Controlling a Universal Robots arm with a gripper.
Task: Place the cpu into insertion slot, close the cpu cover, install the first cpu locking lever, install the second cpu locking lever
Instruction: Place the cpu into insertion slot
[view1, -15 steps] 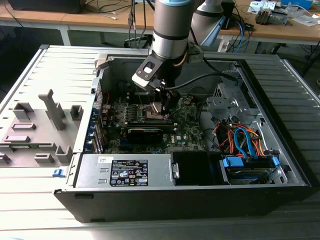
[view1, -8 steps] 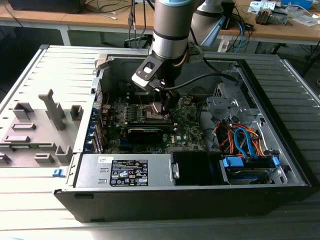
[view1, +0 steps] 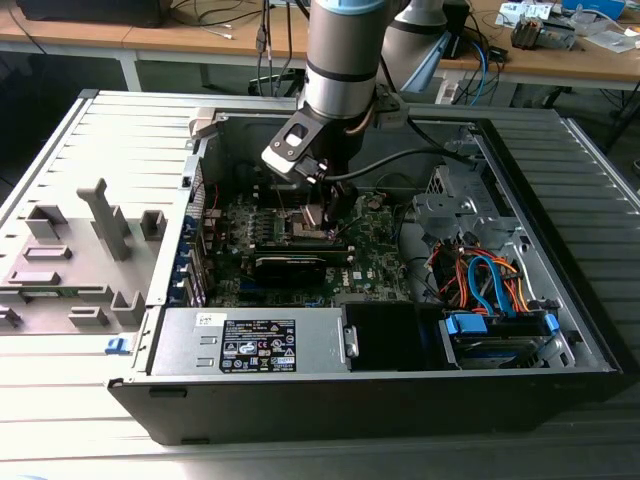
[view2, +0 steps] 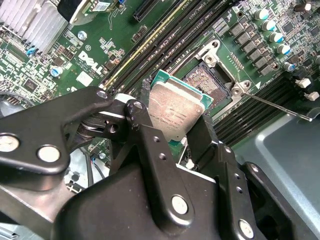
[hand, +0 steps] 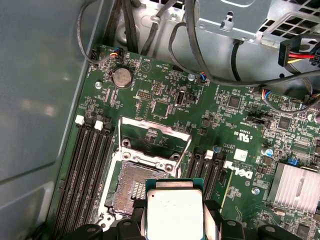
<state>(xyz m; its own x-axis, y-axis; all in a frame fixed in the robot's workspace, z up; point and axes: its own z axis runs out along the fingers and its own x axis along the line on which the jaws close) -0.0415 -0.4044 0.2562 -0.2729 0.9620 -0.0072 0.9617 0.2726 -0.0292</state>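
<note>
Exterior view: arm (view1: 340, 60) reaches down into an open case (view1: 560, 330) lying on its side on a ribbed grey table (view1: 600, 190). The gripper (view1: 320, 222) hangs low over the green board (view1: 380, 250), near its middle; jaw state cannot be told here. A power supply (view1: 250, 345) sits along the near wall, with drive cables (view1: 490, 280) to the exterior view's right. Grey fixtures (view1: 100, 225) stand outside the case to the exterior view's left, and wooden benches (view1: 150, 35) run behind. Second wrist view: the jaws are closed on the cpu (view2: 175, 112), one black finger (view2: 140, 120) on each of two opposite edges, metal top facing the camera. The chip is roughly level with the board. The slot (view2: 210, 82) lies just beyond the chip's far edge, bare and apart from it. A thin lever (view2: 277, 104) juts away from the slot's corner, and memory slots (view2: 165, 40) run alongside. First wrist view: the cpu (hand: 175, 212) is held clear above the board, its far edge overlapping the near rim of the slot (hand: 131, 187). The slot therefore lies ahead of and below the jaws, its sides turned slightly from the chip's. The cover (hand: 155, 126) stands swung up at the slot's far side, leaving the slot uncovered. Room is tight: memory slots (hand: 92, 165) flank the slot, a heatsink (hand: 295, 185) sits off to one side, and the case wall (hand: 40, 100) is close by.
</note>
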